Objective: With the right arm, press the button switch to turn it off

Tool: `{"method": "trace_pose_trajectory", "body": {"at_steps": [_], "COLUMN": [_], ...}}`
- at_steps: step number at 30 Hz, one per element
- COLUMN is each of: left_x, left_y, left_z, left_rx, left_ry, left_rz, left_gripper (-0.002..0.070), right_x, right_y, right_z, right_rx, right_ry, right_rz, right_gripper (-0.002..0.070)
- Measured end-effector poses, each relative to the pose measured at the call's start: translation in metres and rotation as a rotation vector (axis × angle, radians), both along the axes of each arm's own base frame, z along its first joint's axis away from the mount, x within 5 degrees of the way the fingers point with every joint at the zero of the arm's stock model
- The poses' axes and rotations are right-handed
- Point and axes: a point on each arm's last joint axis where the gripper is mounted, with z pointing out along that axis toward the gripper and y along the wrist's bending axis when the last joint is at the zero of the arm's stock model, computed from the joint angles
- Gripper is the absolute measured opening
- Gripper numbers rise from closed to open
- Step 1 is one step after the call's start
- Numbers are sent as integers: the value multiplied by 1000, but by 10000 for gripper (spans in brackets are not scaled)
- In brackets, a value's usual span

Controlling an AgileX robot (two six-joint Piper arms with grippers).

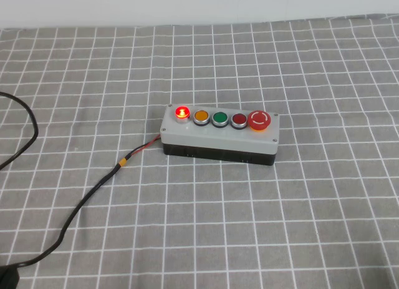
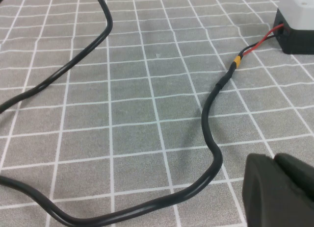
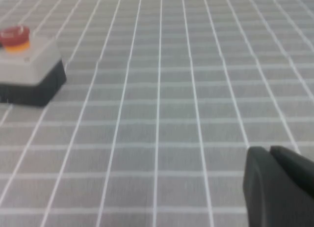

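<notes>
The button switch (image 1: 219,136) sat near the middle of the tabletop (image 1: 312,226), which was covered by a grey cloth printed with a white grid. The unit was a rectangular box with a light-grey lid over a black base. Its top carried a single row: a lit red lamp (image 1: 182,112), then round yellow (image 1: 201,117), green (image 1: 219,119) and red (image 1: 239,120) buttons with metallic rims, and a large red mushroom button (image 1: 260,120) at the far end. A red and a black wire emerged from the lamp end, passed a yellow band and merged into a thick black cable (image 1: 81,205) that curved across the cloth.

The left tool (image 2: 279,190) appeared only in its wrist view as a dark, rounded, matte shape, with the cable looping ahead of it and the switch's lamp end beyond. The right tool (image 3: 279,180) appeared likewise, well apart from the switch's mushroom-button end. Both tools were closed; neither was touching anything visible.
</notes>
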Motion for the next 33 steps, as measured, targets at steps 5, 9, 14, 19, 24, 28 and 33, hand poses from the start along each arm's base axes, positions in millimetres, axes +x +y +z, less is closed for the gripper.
{"method": "trace_pose_trajectory", "body": {"at_steps": [5, 9, 14, 19, 24, 28, 33], "left_x": [0, 0, 0, 0, 0, 0, 0], "left_y": [0, 0, 0, 0, 0, 0, 0], "left_z": [0, 0, 0, 0, 0, 0, 0], "left_rx": [0, 0, 0, 0, 0, 0, 0], "left_ry": [0, 0, 0, 0, 0, 0, 0], "left_rz": [0, 0, 0, 0, 0, 0, 0], "left_gripper": [-3, -3, -3, -3, -3, -3, -3], "right_x": [1, 1, 0, -1, -1, -1, -1], "right_y": [-1, -1, 0, 0, 0, 0, 0], "right_z": [5, 4, -2, -2, -2, -2, -2], "right_rx": [2, 2, -1, -1, -1, -1, -1], "right_ry": [-53, -48, 22, 26, 26, 26, 26], "right_rz": [-9, -8, 4, 4, 4, 4, 4], "right_gripper": [-16, -16, -16, -16, -16, -16, -16]}}
